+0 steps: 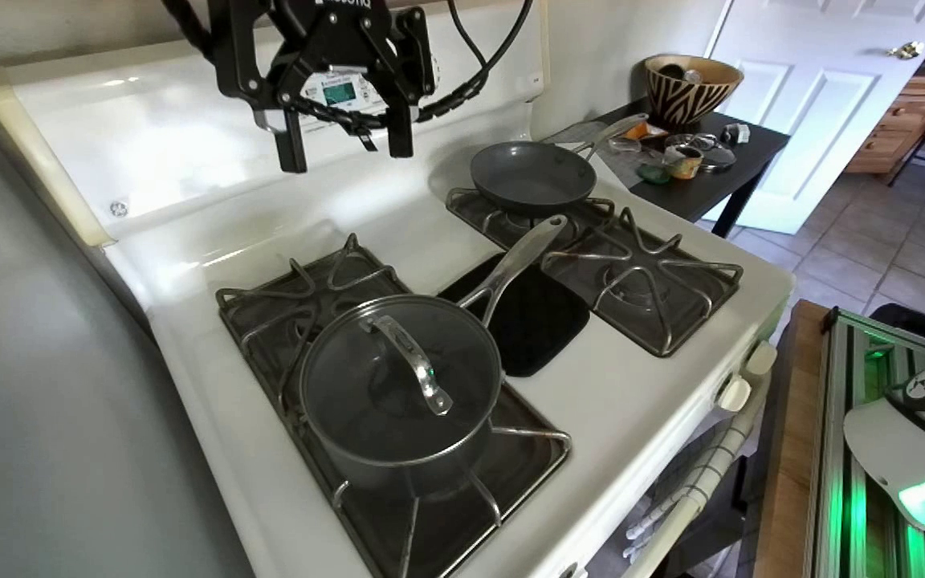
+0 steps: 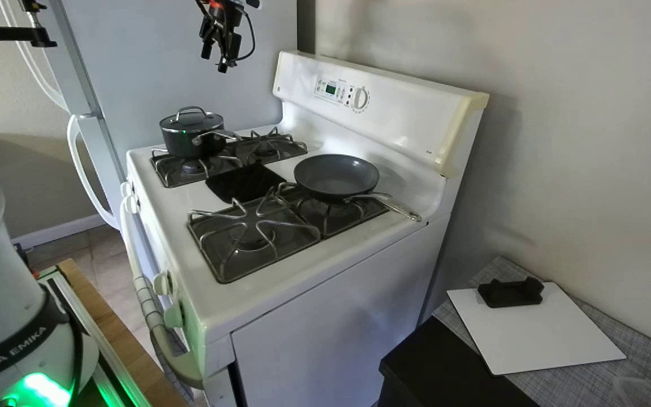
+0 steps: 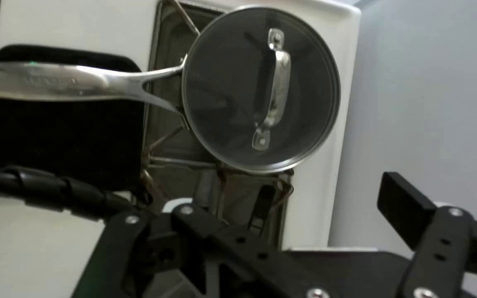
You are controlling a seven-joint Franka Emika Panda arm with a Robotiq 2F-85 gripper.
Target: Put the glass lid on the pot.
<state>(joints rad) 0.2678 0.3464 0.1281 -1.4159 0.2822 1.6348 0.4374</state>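
The glass lid (image 1: 362,381) lies flat on the pot, its metal rim around the pot's top and its silvery handle upward. It shows on the pot in an exterior view (image 2: 191,117) and in the wrist view (image 3: 226,95). The dark grey pot (image 2: 181,142) stands upright on a stove burner; its long handle (image 1: 515,265) points toward the frying pan. My gripper (image 1: 346,143) is open and empty, high above the back of the stove, apart from lid and pot. In the wrist view its fingers (image 3: 304,198) are wide apart with the lid beyond them.
A dark frying pan (image 1: 533,172) sits on a back burner. The stove's back panel (image 2: 382,96) rises behind the burners. A grey fridge wall (image 3: 420,82) stands beside the pot. A dark side table holds a bowl (image 1: 689,90) and what looks like another clear lid (image 1: 715,156).
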